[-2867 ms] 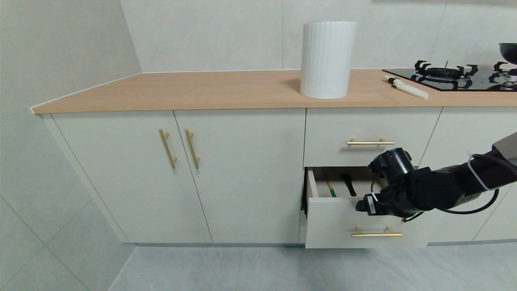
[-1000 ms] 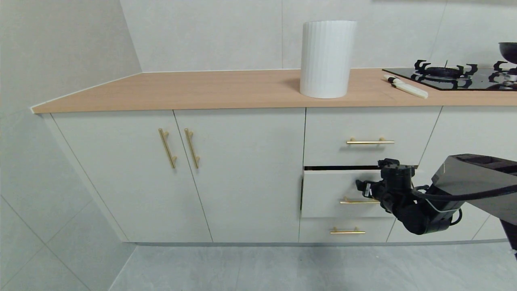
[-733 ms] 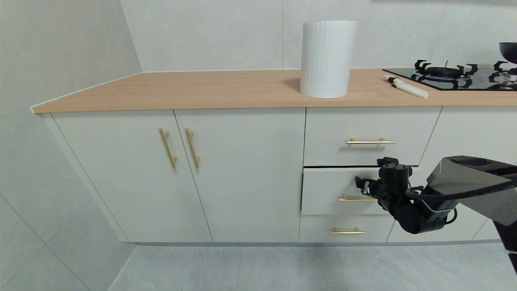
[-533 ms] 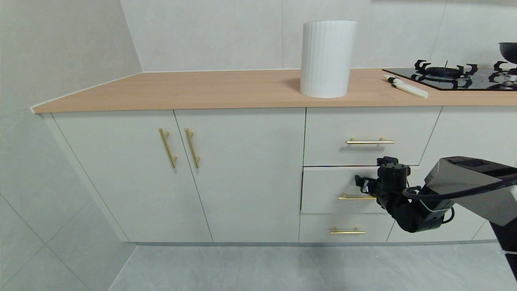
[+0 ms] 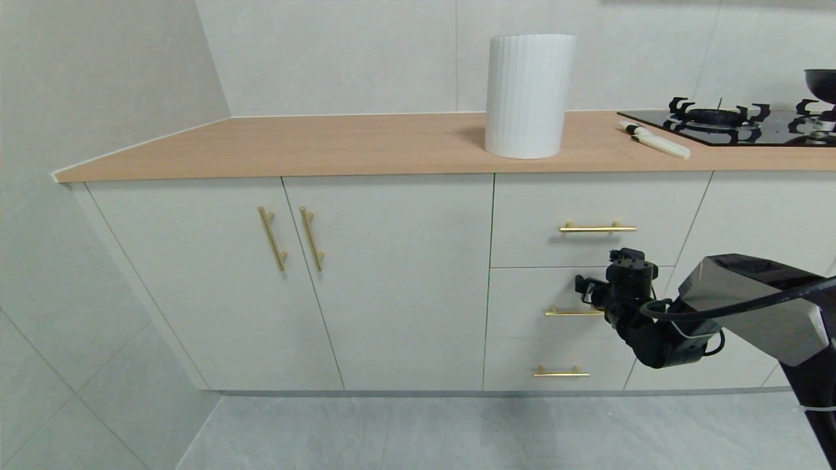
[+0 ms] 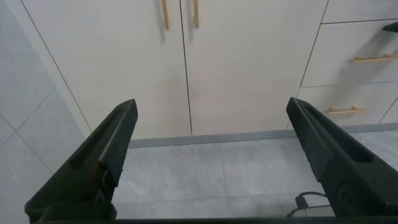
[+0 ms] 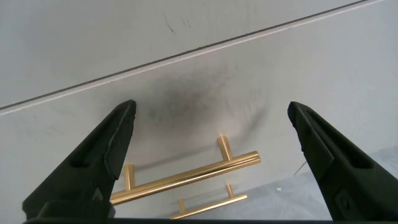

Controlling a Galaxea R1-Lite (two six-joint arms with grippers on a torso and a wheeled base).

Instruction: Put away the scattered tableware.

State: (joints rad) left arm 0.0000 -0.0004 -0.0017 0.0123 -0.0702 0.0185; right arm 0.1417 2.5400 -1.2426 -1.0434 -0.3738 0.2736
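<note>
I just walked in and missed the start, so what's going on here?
The robot's right gripper has just pushed the middle drawer shut; it was open seconds ago and now sits flush. The gripper hangs at the drawer front, jaws open, facing its gold handle. The left gripper is open too, held well back from the cupboard doors. A knife lies on the counter near the hob, not yet put away.
</note>
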